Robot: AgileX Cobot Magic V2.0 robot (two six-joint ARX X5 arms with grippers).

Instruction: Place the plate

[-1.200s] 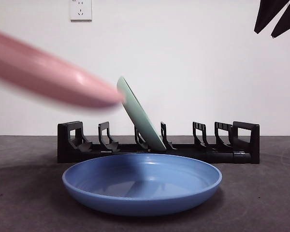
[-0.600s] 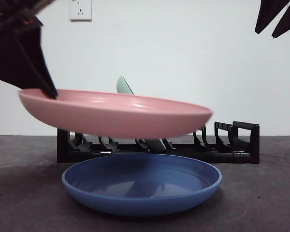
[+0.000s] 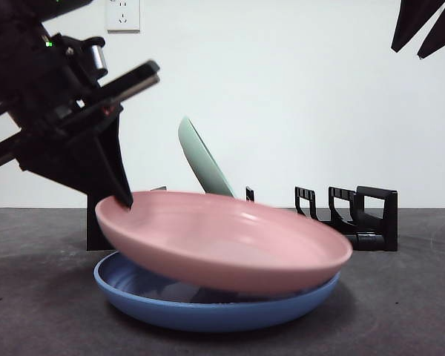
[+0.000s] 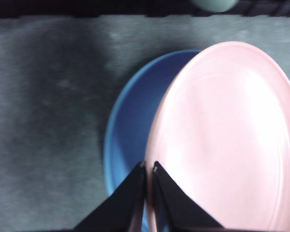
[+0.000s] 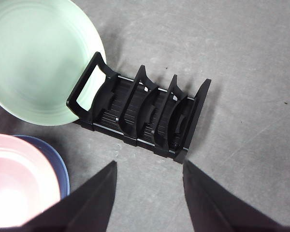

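Jaws grip tilted pink plate.

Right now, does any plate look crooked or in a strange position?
Yes. The pink plate sits tilted over the blue plate: the left gripper holds one edge high while the opposite edge dips into the blue plate. The green plate leans in the rack, as expected.

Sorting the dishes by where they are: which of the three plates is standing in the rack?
The green plate, leaning in the black rack. The pink plate is held by the left hand over the blue plate.
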